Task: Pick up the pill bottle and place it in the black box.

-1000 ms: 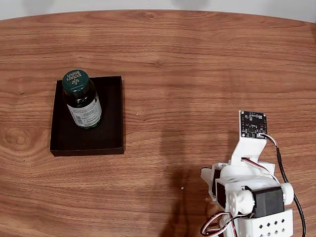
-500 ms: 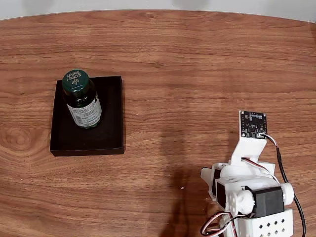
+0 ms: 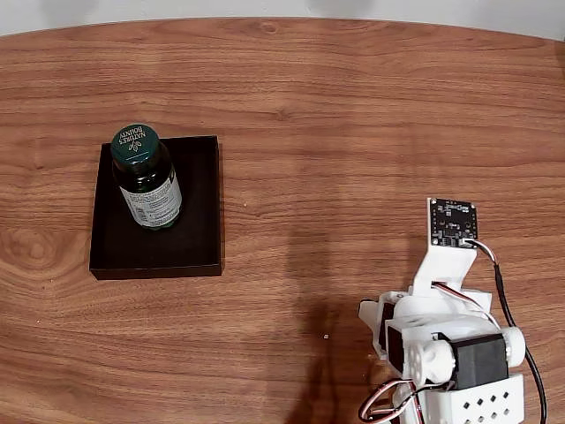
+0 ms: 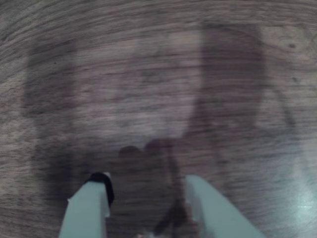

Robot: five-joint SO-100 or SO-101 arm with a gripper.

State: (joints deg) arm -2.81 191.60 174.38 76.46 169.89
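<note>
Over bare wood, gripper (image 4: 146,191) spread and empty; bottle (image 3: 146,181) upright inside box (image 3: 199,237).
Arm (image 3: 441,344) sits folded at the near right of the table (image 3: 353,115), well apart from the box. Placement looks done, so best move is none: hold parked, don't sweep toward the bottle.

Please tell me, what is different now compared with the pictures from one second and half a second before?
Nothing visibly changed. In the fixed view the pill bottle stands in the black box as before, and the arm stays folded at the lower right of the table.
</note>
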